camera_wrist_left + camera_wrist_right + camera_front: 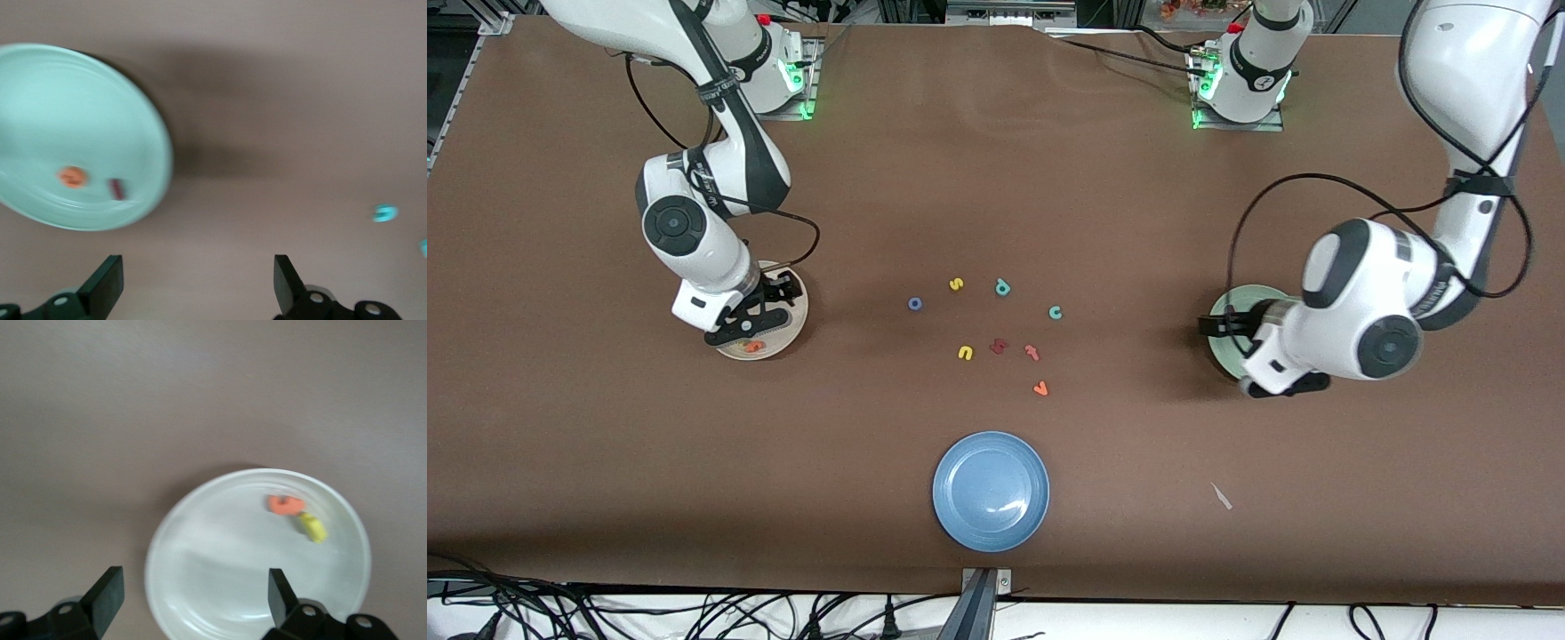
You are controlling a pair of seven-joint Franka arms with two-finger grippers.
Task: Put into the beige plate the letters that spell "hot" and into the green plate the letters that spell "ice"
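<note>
The beige plate (796,327) lies toward the right arm's end of the table, with an orange letter (285,504) and a yellow letter (313,528) in it. My right gripper (193,597) hangs open and empty over this plate. The green plate (40,87) lies toward the left arm's end and holds an orange e (72,177) and a dark red i (117,189). My left gripper (198,283) is open and empty over bare table beside the green plate. On the table's middle lie a blue o (915,303) and a teal c (1055,312).
Around the middle also lie a yellow s (956,284), a teal p (1002,287), a yellow u (965,353), a dark red letter (999,346), a pinkish-red t (1032,352) and an orange v (1040,388). A blue plate (991,490) sits nearer the front camera.
</note>
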